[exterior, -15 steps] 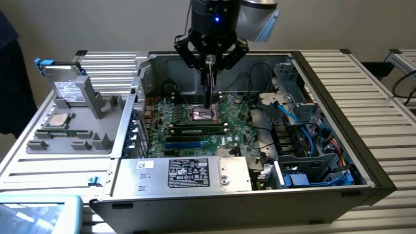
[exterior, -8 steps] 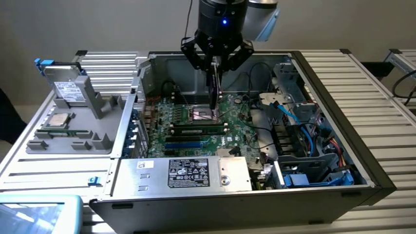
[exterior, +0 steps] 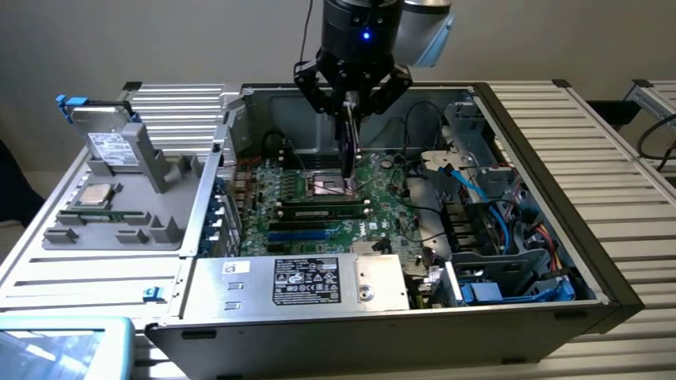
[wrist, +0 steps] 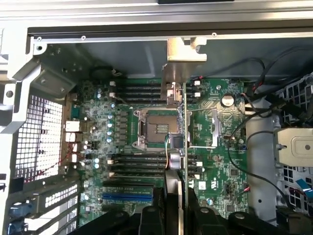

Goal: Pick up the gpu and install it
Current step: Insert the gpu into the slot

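Grips thin green-black gpu card (exterior: 350, 146), silvery bracket, in black gripper (exterior: 352, 107); holds edge-on above green motherboard's (exterior: 382, 207) 12 o'clock half.

A robotics lab: an opened computer case (exterior: 370, 340) on a ribbed metal bench (exterior: 591, 134).

The worktop (exterior: 597, 119) is a ribbed, silvery metal surface. An open computer case (exterior: 349, 336) lies on its side across the middle of it. Just beside the case, on the exterior view's left, sits a grey parts tray (exterior: 95, 269). A teal-framed panel (exterior: 63, 336) shows at the near corner on that side.
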Controlling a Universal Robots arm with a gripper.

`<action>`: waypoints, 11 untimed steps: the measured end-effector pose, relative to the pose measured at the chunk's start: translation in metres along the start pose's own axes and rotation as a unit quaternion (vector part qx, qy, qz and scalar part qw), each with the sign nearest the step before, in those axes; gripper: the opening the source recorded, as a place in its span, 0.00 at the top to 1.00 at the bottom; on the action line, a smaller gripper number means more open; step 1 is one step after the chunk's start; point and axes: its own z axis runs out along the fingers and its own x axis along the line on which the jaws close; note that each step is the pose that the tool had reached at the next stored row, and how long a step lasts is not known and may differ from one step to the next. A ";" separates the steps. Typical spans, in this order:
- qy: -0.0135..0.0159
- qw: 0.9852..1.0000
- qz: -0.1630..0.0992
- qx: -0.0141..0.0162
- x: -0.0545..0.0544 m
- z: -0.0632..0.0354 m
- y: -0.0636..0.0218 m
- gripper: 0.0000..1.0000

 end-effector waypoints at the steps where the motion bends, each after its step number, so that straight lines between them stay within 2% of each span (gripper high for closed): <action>1: 0.001 1.000 -0.009 0.000 0.000 0.0001 0.0000 0.71; 6: 0.006 0.998 -0.055 0.000 0.000 0.0003 0.0000 0.71; 11: 0.011 0.995 -0.100 0.000 0.000 0.0005 -0.0001 0.71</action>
